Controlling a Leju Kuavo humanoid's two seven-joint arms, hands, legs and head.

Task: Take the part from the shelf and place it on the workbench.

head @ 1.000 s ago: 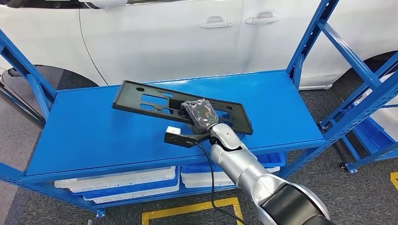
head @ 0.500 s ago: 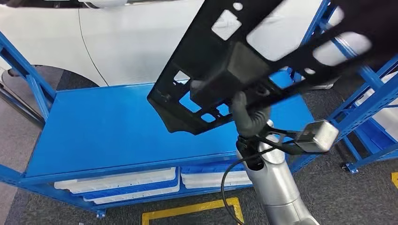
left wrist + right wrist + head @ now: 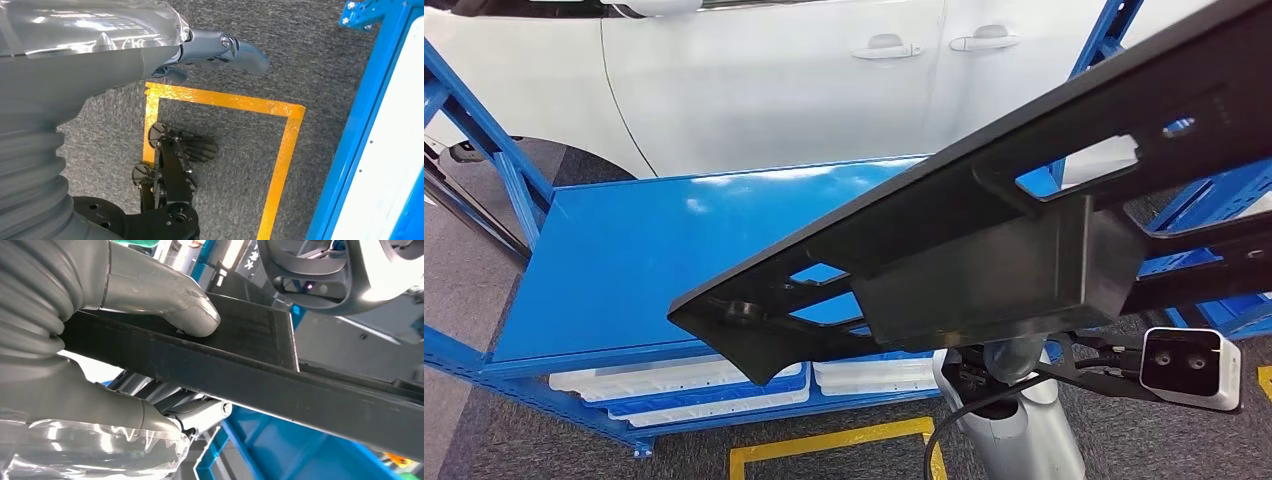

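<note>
The right hand (image 3: 150,340) clamps the black plastic bracket (image 3: 984,250), thumb pressed on one flat face and the darker fingers (image 3: 150,390) curled under the other. In the head view the bracket's long axis slants from the lower left of the frame to the upper right, off the blue shelf (image 3: 654,260) behind it. The left hand (image 3: 220,47) hangs over the floor, fingers loosely extended, holding nothing. The carry to the workbench, I judge, rests on the right hand alone.

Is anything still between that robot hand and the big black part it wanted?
No. The right robot hand already grips the long black plastic part with cut-outs, thumb pressed on its flat face, lifted above the blue metal shelf. The workbench isn't visible.
</note>
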